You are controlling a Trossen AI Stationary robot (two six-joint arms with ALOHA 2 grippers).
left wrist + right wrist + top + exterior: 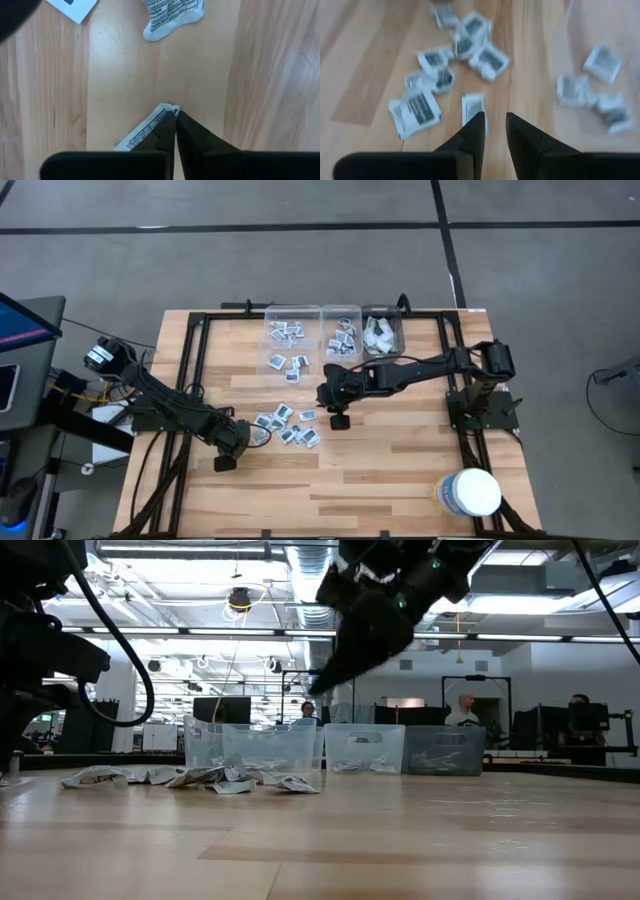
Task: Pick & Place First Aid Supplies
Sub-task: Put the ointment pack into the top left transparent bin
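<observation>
Left gripper [175, 114] is down at the desk [400, 450] surface near the 8 o'clock part of the wooden top, and I see its two dark fingers pinched together on the edge of a small flat white packet with dark print [145, 131]. That packet lies flat on the wood at the fingertips. Just past it, toward 3 o'clock from the left gripper, a loose cluster of small square white-grey packets [288, 425] sits at the middle of the desk.

Right gripper [495, 122] hangs over the desk centre, above the 1 o'clock side of that cluster, its fingers standing a narrow gap apart with nothing between them; one pale packet [473, 107] lies on the wood below its tips.

At 12 o'clock three clear plastic bins stand in a row: the left bin [292, 330] and middle bin [341, 332] hold more small square packets, and the right bin [382, 330] holds longer pale white wrappers. A big white round tub [470, 492] stands at 5 o'clock.
</observation>
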